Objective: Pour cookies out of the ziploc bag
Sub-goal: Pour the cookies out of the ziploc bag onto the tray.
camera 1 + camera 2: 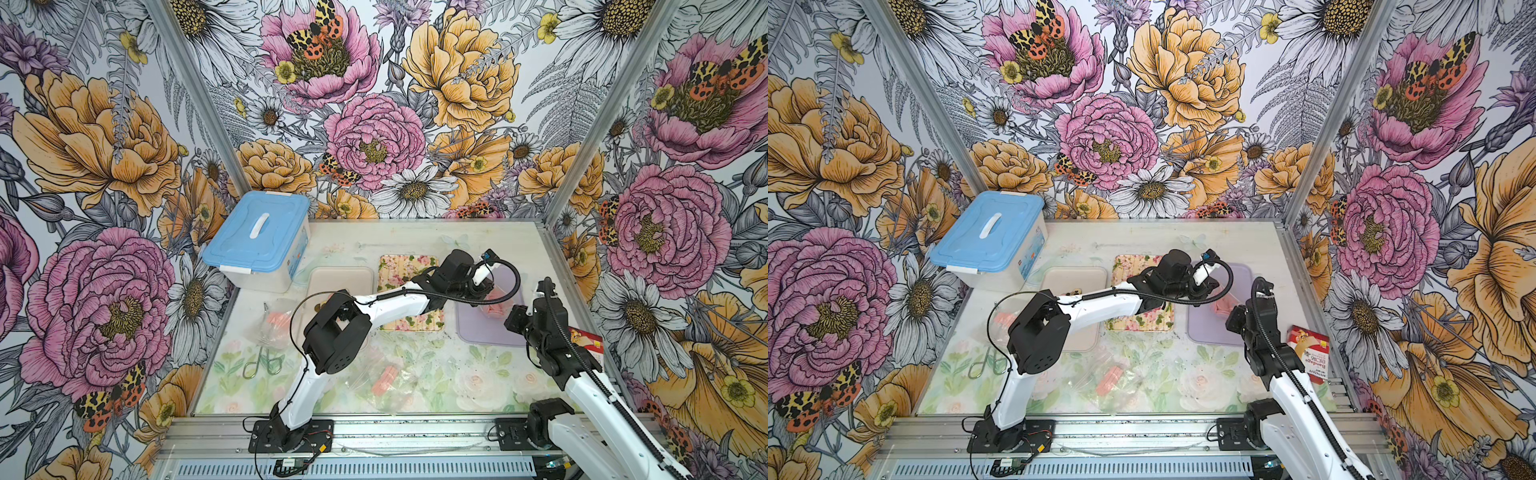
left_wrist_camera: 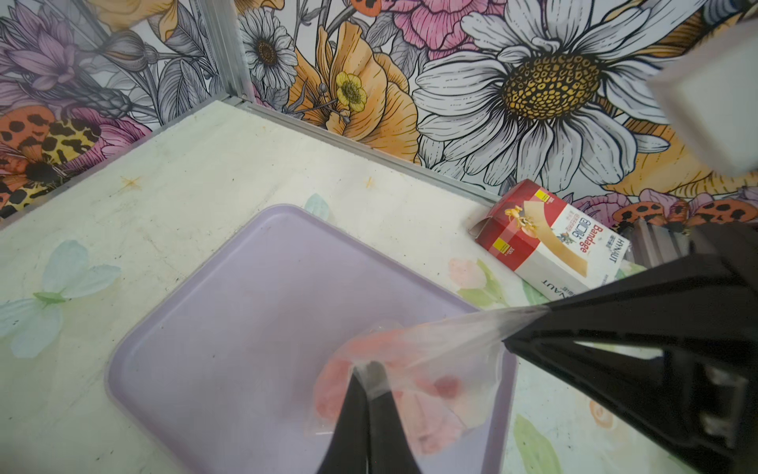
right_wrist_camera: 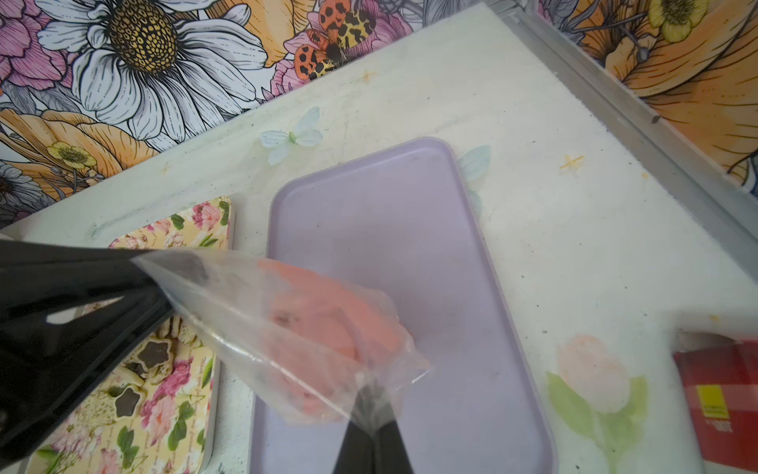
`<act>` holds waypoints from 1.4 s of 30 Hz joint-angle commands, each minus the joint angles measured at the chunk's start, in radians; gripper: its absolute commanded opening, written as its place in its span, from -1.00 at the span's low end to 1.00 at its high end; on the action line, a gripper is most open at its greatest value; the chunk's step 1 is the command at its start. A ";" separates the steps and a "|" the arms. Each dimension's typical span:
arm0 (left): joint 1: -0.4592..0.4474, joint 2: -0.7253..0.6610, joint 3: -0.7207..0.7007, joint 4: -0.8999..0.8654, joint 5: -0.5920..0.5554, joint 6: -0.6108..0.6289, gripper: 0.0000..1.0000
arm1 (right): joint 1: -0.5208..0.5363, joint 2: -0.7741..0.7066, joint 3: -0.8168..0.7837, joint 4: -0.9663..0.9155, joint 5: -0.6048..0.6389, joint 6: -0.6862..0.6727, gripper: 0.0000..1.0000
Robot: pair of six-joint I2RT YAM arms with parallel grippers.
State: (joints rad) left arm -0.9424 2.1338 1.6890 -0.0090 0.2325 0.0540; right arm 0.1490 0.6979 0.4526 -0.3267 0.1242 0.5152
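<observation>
**yam_left:** Both jaws pinched tight. Mine, the left gripper (image 2: 363,383), has one corner of the bag (image 2: 414,361); the right gripper (image 3: 371,404) has another.

**tray_watcher:** Where's the bag?

**yam_left:** Hanging over the lilac tray (image 2: 229,312), stretched corner to corner between us. Cookies (image 3: 328,324) sag in the belly, below and between both grips, neither arm really nearer. Can't tell which way the mouth faces.

**tray_watcher:** Materials?

**yam_left:** Thin, clear, crinkly film; flat pink discs inside. Tray's smooth plastic, rounded corners, low rim. I'd guess pouring needs one corner raised.
</observation>
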 commanded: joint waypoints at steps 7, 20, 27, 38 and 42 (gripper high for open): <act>0.020 0.039 0.089 0.021 -0.038 -0.039 -1.00 | -0.009 -0.098 -0.063 0.088 0.079 0.010 -1.00; 0.039 0.127 0.202 0.023 0.014 -0.107 -1.00 | -0.008 0.003 -0.061 0.101 0.143 0.035 -1.00; 0.091 0.052 0.000 0.377 0.107 -0.254 -1.00 | -0.009 -0.051 -0.093 0.156 0.107 0.050 -1.00; 0.079 -0.003 -0.044 0.393 0.077 -0.221 -1.00 | -0.007 -0.060 -0.100 0.184 0.071 0.040 -1.00; 0.083 0.029 0.062 0.206 0.074 -0.181 -1.00 | -0.007 -0.032 -0.092 0.187 0.069 0.036 -1.00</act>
State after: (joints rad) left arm -0.8917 2.1986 1.6623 0.2878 0.3649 -0.1715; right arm 0.1493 0.6582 0.3672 -0.1287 0.1741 0.5453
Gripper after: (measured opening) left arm 0.047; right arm 0.042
